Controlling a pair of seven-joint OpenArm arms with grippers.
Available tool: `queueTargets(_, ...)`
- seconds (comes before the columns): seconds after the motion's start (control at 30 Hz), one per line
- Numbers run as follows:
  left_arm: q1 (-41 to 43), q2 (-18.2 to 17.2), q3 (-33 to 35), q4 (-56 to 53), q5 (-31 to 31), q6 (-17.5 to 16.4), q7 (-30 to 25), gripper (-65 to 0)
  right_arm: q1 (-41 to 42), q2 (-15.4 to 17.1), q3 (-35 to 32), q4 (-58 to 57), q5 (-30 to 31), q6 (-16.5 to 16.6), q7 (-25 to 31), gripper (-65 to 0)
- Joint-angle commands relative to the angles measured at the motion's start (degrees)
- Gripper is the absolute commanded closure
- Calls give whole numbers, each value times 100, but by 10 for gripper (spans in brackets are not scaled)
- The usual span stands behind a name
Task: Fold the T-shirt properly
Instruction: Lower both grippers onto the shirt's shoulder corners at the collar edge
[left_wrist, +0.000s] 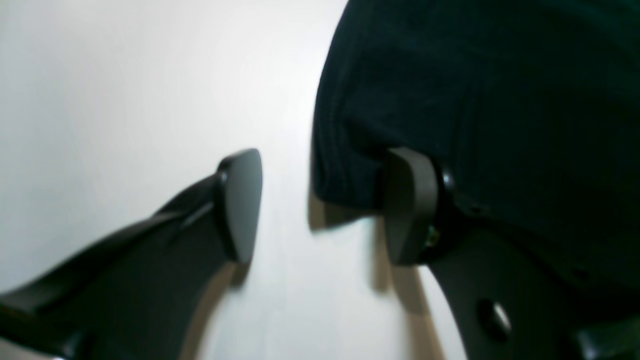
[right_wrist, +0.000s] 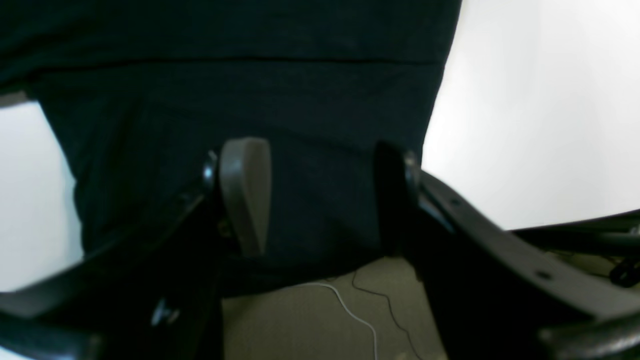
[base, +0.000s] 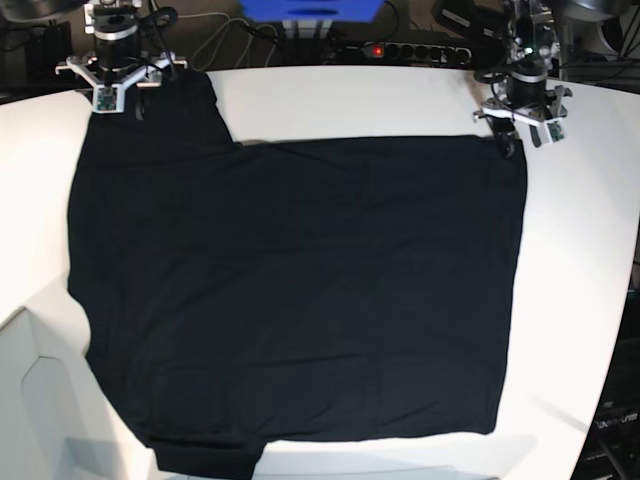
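I see the black T-shirt (base: 290, 290) spread flat across the white table (base: 580, 250), limp, light cloth best pinched at its far corners, where my left gripper (left_wrist: 320, 205) and right gripper (right_wrist: 320, 195) gape wide, holding nothing.

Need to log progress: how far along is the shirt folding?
Done: the plain black cloth T-shirt lies spread flat on the white table. In hand: nothing; the left gripper and right gripper stand at its far corners, jaws open. Left: every fold.
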Motion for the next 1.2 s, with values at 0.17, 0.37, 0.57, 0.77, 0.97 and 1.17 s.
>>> queueTargets(0.17,49,-49,-14,55,-28,12,-55,-273,-48,111,22,79,-23,-19,159,-334)
queueTargets(0.37,49,-49,-23,55,-28,12,-46,0,101,226,22,70,-23,-10,107,-336)
queueTargets(0.57,76,-40,-50,55,-28,21,-46,0,145,419,22,70,3,-10,107,-338)
queueTargets(0.77,85,-40,-58,55,-28,21,-46,0,488,402,286,-194,3,-10,-148,-405)
queueTargets(0.97,93,-40,-58,55,-28,21,-55,0,857,419,620,-633,3,-10,-456,-415)
queueTargets(1.17,93,-40,-67,55,-28,21,-64,0,963,542,602,-1090,12,-10,-430,-415)
